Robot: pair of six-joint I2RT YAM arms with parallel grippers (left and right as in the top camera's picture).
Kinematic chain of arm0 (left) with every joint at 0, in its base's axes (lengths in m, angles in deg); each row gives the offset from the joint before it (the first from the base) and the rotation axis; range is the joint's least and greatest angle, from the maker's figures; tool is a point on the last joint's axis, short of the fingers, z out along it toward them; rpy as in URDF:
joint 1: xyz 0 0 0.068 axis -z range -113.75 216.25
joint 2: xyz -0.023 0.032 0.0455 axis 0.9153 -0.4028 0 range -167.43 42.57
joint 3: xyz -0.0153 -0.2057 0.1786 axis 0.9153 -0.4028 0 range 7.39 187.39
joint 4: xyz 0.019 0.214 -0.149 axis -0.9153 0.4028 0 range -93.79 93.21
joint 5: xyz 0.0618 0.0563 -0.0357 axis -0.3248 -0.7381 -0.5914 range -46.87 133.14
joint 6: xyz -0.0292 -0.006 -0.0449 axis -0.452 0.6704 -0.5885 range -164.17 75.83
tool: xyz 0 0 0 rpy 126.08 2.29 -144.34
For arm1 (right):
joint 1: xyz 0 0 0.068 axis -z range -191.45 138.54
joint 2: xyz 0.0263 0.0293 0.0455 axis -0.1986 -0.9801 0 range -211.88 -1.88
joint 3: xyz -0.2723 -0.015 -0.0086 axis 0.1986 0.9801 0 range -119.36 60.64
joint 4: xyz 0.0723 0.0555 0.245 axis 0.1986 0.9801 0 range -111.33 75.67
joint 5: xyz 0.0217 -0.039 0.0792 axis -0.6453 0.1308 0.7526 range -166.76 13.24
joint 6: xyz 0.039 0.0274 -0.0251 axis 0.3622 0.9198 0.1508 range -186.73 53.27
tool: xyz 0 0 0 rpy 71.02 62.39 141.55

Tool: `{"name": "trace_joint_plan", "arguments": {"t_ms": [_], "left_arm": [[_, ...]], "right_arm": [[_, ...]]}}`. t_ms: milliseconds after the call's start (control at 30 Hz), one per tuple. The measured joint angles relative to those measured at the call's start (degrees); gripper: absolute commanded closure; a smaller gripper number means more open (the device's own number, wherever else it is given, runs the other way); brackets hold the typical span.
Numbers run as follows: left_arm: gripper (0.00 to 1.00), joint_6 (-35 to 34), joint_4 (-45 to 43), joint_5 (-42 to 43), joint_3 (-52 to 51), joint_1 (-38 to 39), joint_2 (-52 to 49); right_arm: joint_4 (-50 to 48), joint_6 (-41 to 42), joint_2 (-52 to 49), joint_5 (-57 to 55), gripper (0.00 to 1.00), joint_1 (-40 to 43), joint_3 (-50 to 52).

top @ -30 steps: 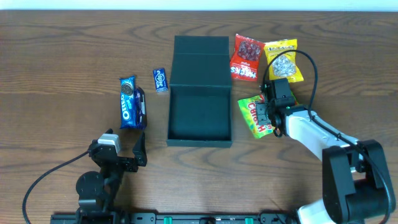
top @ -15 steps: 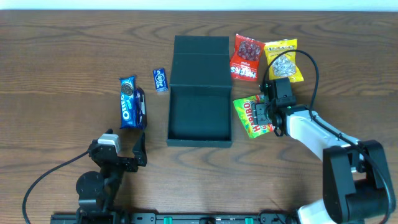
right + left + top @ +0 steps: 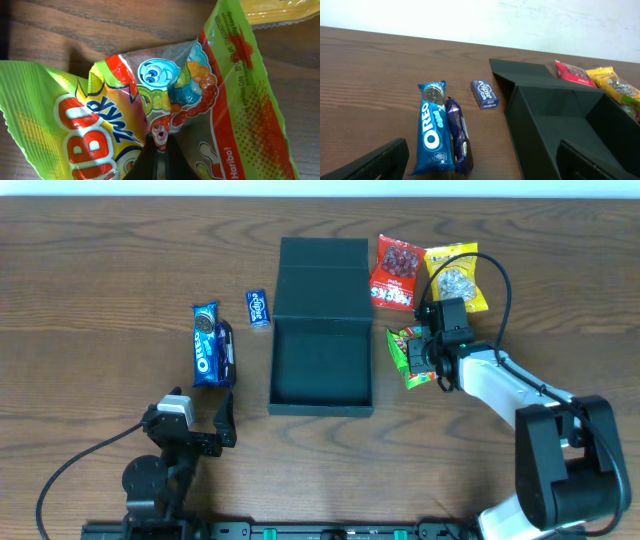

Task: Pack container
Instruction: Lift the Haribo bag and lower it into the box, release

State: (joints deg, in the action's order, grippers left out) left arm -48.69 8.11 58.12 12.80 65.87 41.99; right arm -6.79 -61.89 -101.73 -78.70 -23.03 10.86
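Zero snacks packed: container [image 3: 320, 370] empty; right pincer [image 3: 160, 150] clenches Haribo bag [image 3: 100, 125] near its middle; left pincer [image 3: 190, 428] released.

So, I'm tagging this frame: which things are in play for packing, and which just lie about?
In play: container, Haribo bag pinched in right fingers.
Lying about for now: Oreo pack, dark packet beside it, Eclipse pack, red bag, yellow bag.

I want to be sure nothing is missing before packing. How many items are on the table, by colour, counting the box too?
Blue packets: 3 (Oreo pack, dark packet beside it, small gum pack)
Red packet: 1
Yellow packet: 1
Green Haribo bag: 1
Container, dark green-black: 1
Total: 7
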Motion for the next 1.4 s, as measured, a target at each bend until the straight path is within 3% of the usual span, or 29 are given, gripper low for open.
{"name": "trace_joint_plan", "arguments": {"t_ms": [200,333,533,667,1033,1333,1367,1400], "left_arm": [[0.05,0.0,0.0,0.0,0.0,0.0,0.0],[0.05,0.0,0.0,0.0,0.0,0.0,0.0],[0.05,0.0,0.0,0.0,0.0,0.0,0.0],[0.05,0.0,0.0,0.0,0.0,0.0,0.0],[0.05,0.0,0.0,0.0,0.0,0.0,0.0],[0.05,0.0,0.0,0.0,0.0,0.0,0.0],[0.05,0.0,0.0,0.0,0.0,0.0,0.0],[0.05,0.0,0.0,0.0,0.0,0.0,0.0]], "right_arm": [[4.7,0.6,4.3,2.3,0.99,0.0,2.1],[6.2,0.7,13.0,3.2,0.99,0.0,4.1],[4.1,-0.5,27.8,4.6,0.99,-1.5,4.0],[-0.8,-3.9,32.0,9.3,0.99,-5.7,3.6],[-5.8,-22.9,25.7,18.3,0.99,-19.5,3.3],[-6.7,-33.3,16.8,18.5,0.99,-20.3,3.3],[-6.8,-33.7,16.5,18.5,0.83,-20.3,3.3],[-6.9,-33.9,16.3,18.4,0.28,-20.3,3.3]]}}
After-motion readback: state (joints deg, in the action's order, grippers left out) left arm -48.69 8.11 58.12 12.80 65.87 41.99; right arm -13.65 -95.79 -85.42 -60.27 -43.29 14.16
